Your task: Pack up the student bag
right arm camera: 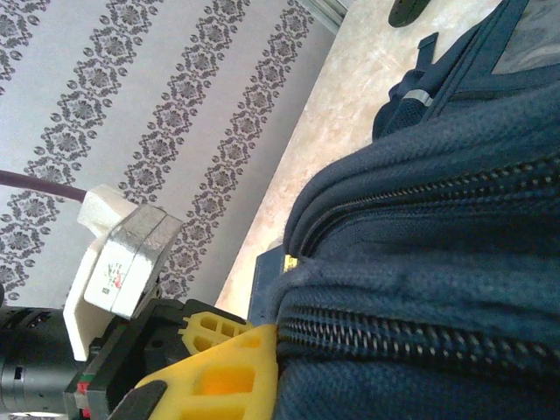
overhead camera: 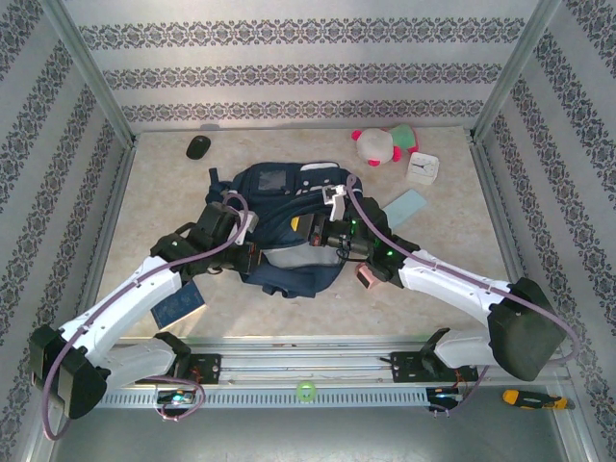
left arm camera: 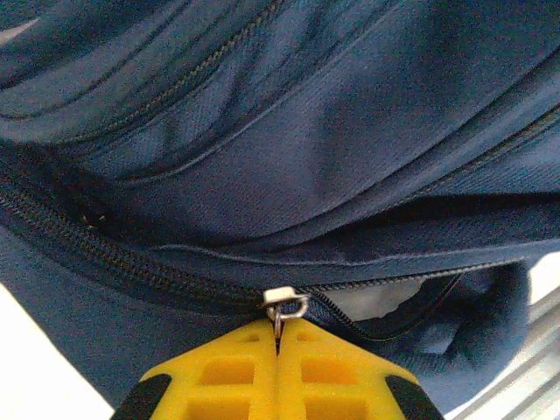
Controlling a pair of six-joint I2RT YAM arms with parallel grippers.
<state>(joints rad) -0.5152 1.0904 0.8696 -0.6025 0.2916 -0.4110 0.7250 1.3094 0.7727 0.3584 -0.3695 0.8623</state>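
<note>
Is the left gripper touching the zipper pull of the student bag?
Touching. The left wrist view shows the left gripper closed on the metal zipper pull of the student bag, with no gap between them.

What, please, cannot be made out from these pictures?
Contents of the student bag: left wrist view, fabric hides all but a pale sliver past the zipper.
Second finger of the right gripper: right wrist view, behind bag fabric, so its hold is unclear.
Face of the clock: top view, too small to read.

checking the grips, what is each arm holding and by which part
Left fingers pinch the student bag's zipper pull; right fingers press its fabric, hold unclear.
</note>
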